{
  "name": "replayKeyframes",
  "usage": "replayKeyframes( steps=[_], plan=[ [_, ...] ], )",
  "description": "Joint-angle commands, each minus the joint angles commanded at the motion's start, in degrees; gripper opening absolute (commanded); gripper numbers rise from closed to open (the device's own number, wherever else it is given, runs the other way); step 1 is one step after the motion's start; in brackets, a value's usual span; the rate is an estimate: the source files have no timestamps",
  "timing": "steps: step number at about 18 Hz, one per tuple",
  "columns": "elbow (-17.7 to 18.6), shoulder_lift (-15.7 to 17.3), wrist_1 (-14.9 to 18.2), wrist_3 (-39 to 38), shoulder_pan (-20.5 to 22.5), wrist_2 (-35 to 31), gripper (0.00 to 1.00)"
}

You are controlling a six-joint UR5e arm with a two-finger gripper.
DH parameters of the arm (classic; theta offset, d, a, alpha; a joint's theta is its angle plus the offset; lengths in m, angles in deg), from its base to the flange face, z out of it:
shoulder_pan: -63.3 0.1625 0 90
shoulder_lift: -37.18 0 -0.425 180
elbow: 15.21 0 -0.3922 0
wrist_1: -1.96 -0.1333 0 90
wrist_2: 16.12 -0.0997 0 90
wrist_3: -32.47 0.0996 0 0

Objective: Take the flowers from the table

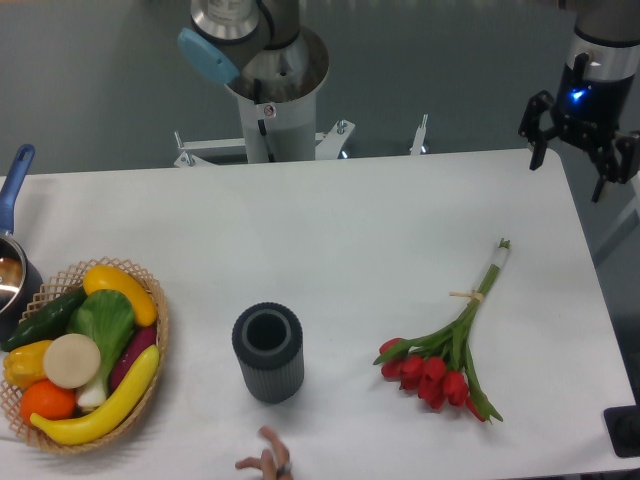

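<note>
The flowers (pixel 445 350), a bunch of red tulips with long green stems tied by a tan band, lie flat on the white table (pixel 330 230) at the front right, blooms toward the front edge and stems pointing back and right. My gripper (pixel 573 163) hangs at the far right corner of the table, well behind the flowers and apart from them. Its fingers are spread open with nothing between them.
A dark ribbed cylindrical vase (pixel 268 352) stands upright left of the flowers. A wicker basket (pixel 150 400) of toy produce sits at the front left, with a blue-handled pot (pixel 12 260) behind it. A hand (pixel 265 462) shows at the front edge. The arm's base (pixel 272 90) stands at the back.
</note>
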Motion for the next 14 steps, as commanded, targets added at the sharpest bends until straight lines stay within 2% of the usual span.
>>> replayKeyframes(
  steps=[6, 8, 14],
  plan=[
    [0.62, 0.0, -0.09, -1.75, -0.62, 0.52, 1.0],
    [0.88, -0.17, -0.17, -7.78, -0.27, 4.72, 1.0],
    [1.67, -0.44, -0.61, -18.88, -1.93, 4.92, 1.0]
  ],
)
